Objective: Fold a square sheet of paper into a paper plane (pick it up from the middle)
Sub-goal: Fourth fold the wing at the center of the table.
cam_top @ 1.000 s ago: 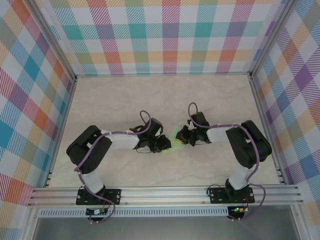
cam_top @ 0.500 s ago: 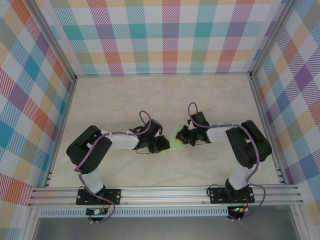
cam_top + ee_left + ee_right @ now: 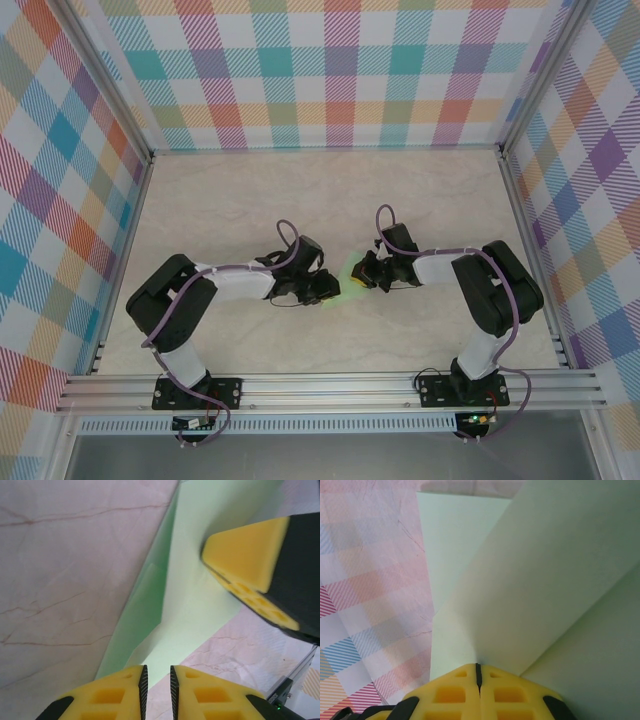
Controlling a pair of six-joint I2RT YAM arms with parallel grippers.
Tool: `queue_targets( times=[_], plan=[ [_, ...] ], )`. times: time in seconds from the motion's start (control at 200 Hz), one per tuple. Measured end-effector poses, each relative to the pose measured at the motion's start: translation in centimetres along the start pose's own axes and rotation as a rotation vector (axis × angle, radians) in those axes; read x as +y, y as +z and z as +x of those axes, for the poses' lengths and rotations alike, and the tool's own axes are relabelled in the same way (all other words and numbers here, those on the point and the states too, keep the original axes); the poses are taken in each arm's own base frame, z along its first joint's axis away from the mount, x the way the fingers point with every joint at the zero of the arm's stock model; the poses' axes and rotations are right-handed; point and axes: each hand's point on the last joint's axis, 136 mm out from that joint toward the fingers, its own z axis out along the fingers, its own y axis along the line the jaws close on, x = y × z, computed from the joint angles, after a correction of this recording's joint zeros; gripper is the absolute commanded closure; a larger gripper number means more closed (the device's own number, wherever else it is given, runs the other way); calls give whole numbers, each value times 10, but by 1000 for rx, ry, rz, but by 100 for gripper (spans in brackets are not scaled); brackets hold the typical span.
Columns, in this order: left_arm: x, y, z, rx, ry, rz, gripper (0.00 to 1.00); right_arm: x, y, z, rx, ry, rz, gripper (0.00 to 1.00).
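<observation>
Top external view: the square sheet of paper (image 3: 349,270), pale mint and partly folded, sits near the middle of the surface (image 3: 250,200), between the two pincers.
Right pincer (image 3: 362,272): at the sheet's 3 o'clock. Its wrist view shows the jaws closed tight with a folded flap rising straight out of their seam, so it grips the paper.
Left pincer (image 3: 328,290): at the sheet's 8 o'clock. The jaws are nearly together with a slim gap, and the sheet's near corner runs to that gap; I cannot tell whether it is nipped.
Handling: likely very light, thin and limp away from its creases. It should bend rather than resist, and could tear or crumple under a hard pull.
Hold: best on a doubled layer along a sharp crease near the middle, where the paper is stiffest. A single loose edge would probably slip or curl.
Surface: pale, marble-patterned, flat and smooth-looking, so a flat layer may be hard to get under.
Room: plaid walls (image 3: 320,70) at 9, 12 and 3 o'clock and an aluminium rail (image 3: 330,385) at 6 o'clock, all well apart from the sheet.
</observation>
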Motion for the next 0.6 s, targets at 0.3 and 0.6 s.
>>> queue_targets(
  times=[0.3,0.6],
  plan=[
    [-14,12,-15,-7,8,10,79,0,1,0,4,1,-1,96],
    [-3,20,-12,7,-4,-18,79,0,1,0,7,4,3,96]
  ],
)
